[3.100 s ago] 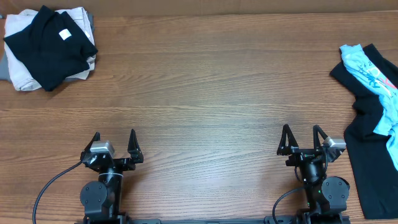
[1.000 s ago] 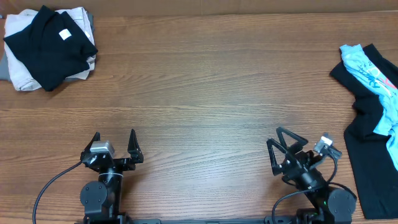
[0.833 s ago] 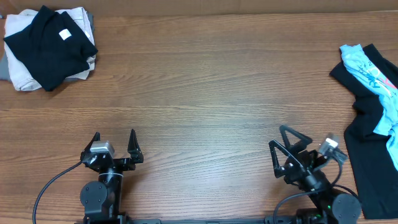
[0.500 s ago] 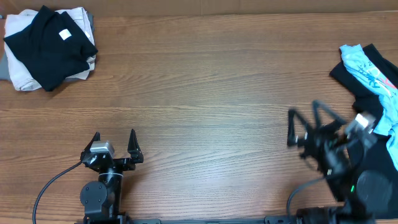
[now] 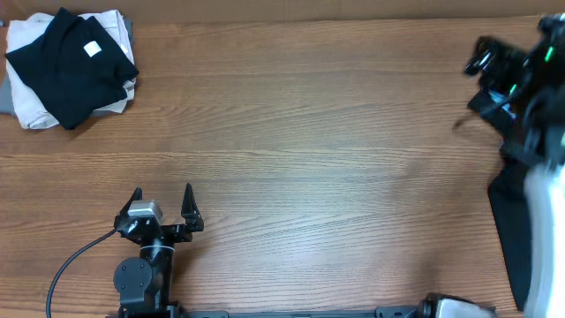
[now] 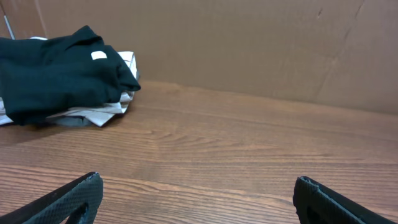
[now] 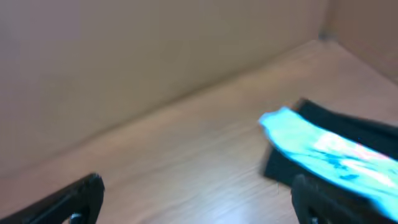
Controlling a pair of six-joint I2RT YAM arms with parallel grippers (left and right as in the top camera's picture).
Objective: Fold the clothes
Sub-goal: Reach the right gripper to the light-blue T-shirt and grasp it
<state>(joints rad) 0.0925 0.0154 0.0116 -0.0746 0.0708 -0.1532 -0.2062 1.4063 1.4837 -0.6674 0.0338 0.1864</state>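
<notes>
Far-left corner: stack of garments (image 5: 66,66) on the table (image 5: 309,132).
Right edge: T-shirt (image 7: 323,149) lying over another garment (image 7: 339,119).
Near edge, left: left gripper (image 5: 162,201).

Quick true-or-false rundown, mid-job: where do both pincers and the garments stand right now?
1. The left pincer is open and holds nothing. True.
2. The right pincer is clamped on the light blue T-shirt. False: its fingers stand wide apart, and the shirt lies ahead of them, ungripped.
3. A black garment lies on top of the beige cloth at the far left of the table. True.
4. The light blue T-shirt lies alone on bare wood in the middle of the table. False: it lies at the right side, draped over another black garment.
</notes>
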